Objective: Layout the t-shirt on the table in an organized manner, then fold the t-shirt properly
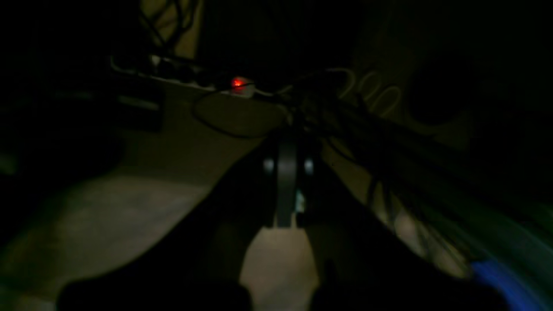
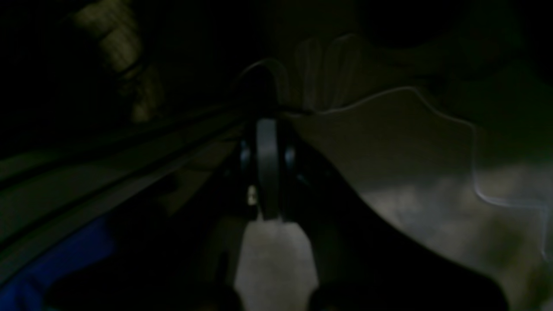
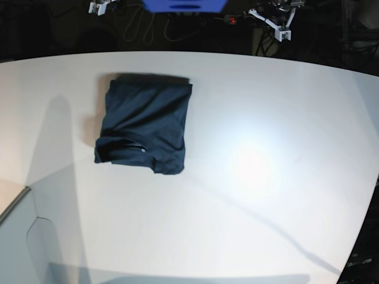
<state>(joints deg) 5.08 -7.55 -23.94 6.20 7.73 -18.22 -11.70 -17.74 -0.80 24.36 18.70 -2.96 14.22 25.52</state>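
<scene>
Lying folded into a neat dark block, the t-shirt (image 3: 144, 124) rests flat on the white table (image 3: 266, 106), toward the far left part of it in the base view, with its collar on the near side; no gripper touches it and neither arm shows over the table. In the dim left wrist view, the left gripper (image 1: 287, 190) has its two fingers pressed together, with nothing between them; past the fingertips lies a white power strip (image 1: 203, 82) with a red light (image 1: 237, 83) and loose cables (image 1: 216, 125). In the dark right wrist view, the right gripper (image 2: 268, 172) is closed tight on nothing too; a thin white cable (image 2: 473, 129) curls off to the right of its fingers.
</scene>
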